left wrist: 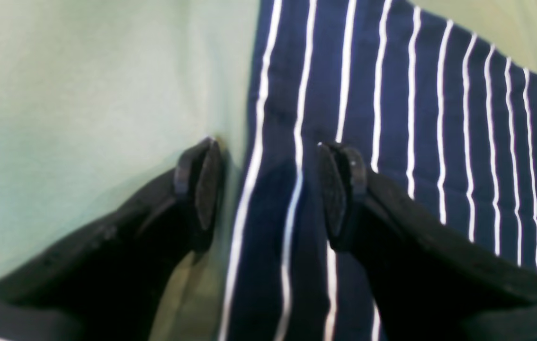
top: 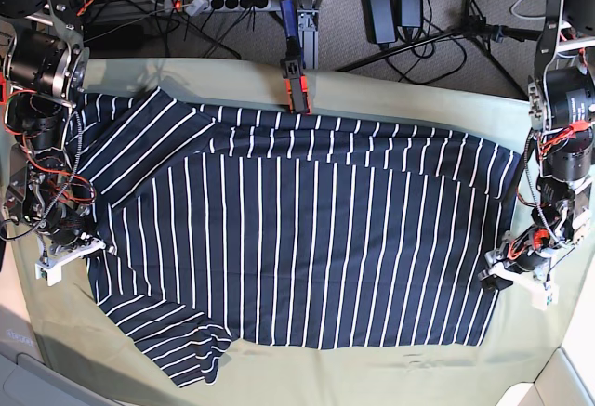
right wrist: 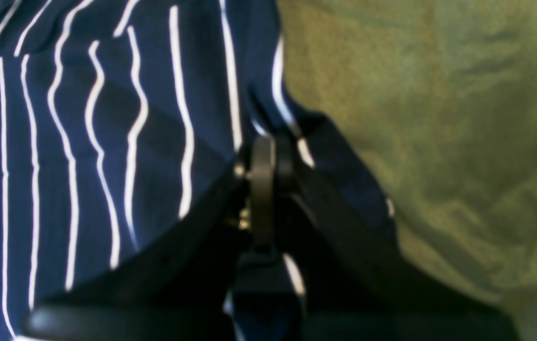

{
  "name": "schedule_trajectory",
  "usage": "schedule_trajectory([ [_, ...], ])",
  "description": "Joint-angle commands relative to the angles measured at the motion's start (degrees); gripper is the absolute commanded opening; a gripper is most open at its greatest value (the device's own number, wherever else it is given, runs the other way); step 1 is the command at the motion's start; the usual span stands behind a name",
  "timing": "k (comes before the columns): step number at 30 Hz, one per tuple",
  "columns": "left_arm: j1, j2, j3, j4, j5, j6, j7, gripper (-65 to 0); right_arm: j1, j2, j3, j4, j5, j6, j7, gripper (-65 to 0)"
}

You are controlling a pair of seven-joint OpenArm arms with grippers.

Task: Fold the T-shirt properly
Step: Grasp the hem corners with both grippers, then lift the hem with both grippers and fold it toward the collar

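The T-shirt (top: 307, 239), dark navy with thin white stripes, lies spread flat on the olive-green table cloth (top: 372, 369). My left gripper (left wrist: 271, 189) is open and straddles the shirt's side edge (left wrist: 391, 118): one finger (left wrist: 202, 184) is over the green cloth, the other (left wrist: 339, 189) over the fabric. In the base view it sits at the shirt's right edge (top: 497, 274). My right gripper (right wrist: 264, 184) is shut on a pinched fold of the shirt's edge (right wrist: 84, 142). In the base view it sits at the shirt's left edge (top: 98, 246), near the lower sleeve.
A red and black clamp (top: 297, 90) stands at the table's back edge, touching the shirt's top. A power strip (top: 218, 2), adapters and cables lie on the floor behind. The table's front corners show at the bottom left and right.
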Motion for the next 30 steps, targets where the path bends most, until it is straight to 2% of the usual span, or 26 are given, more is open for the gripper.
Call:
schedule_trajectory([
  [1,-1.6,0.0,0.0,0.7,-0.4,-1.3,0.3,-28.9,1.3,0.9,0.1,0.9,0.3,0.6,-0.2,-65.0],
  [7,-1.6,0.6,0.0,0.7,-0.4,-1.3,0.4,-29.1,1.3,0.9,0.1,0.9,0.3,0.6,-0.6,-65.0],
  [8,-1.6,0.6,0.0,0.7,-0.4,-1.3,0.4,-31.2,1.3,0.9,0.1,0.9,0.3,0.6,-0.6,-65.0],
  [11,-1.6,0.7,0.0,0.7,-0.4,-1.3,0.6,-43.5,1.3,0.9,0.1,0.9,0.3,0.6,-0.6,-65.0],
  [13,-1.6,0.7,0.0,0.7,-0.4,-1.3,0.7,-46.8,1.3,0.9,0.1,0.9,0.3,0.6,-0.6,-65.0],
  [15,-1.6,0.7,0.0,1.4,-0.4,-1.9,2.3,-46.8,1.3,0.9,0.1,0.9,0.3,0.6,-0.6,-65.0],
  [19,-1.5,0.7,0.0,3.8,-3.1,-7.7,6.8,-46.8,1.3,0.9,0.1,0.9,0.3,0.6,-0.6,-65.0],
  [22,-1.5,0.7,0.0,6.1,-6.3,-8.0,9.1,-46.8,1.3,0.9,0.1,0.9,0.3,0.6,-0.6,-65.0],
  [25,-1.6,0.7,0.0,6.4,-6.4,-8.0,8.2,-47.6,1.3,0.9,0.1,0.9,0.3,0.6,-0.6,-65.0],
  [26,-1.5,0.7,0.0,6.4,-6.3,-8.0,8.1,-50.2,1.3,0.9,0.1,0.9,0.3,0.6,-0.6,-65.0],
  [28,-1.5,0.7,0.0,6.4,-6.3,-8.0,8.1,-59.6,1.3,0.9,0.1,0.9,0.3,0.6,-0.6,-65.0],
  [30,-1.5,0.7,0.0,6.4,-6.3,-8.0,8.1,-64.1,1.3,0.9,0.1,0.9,0.3,0.6,-0.6,-65.0],
])
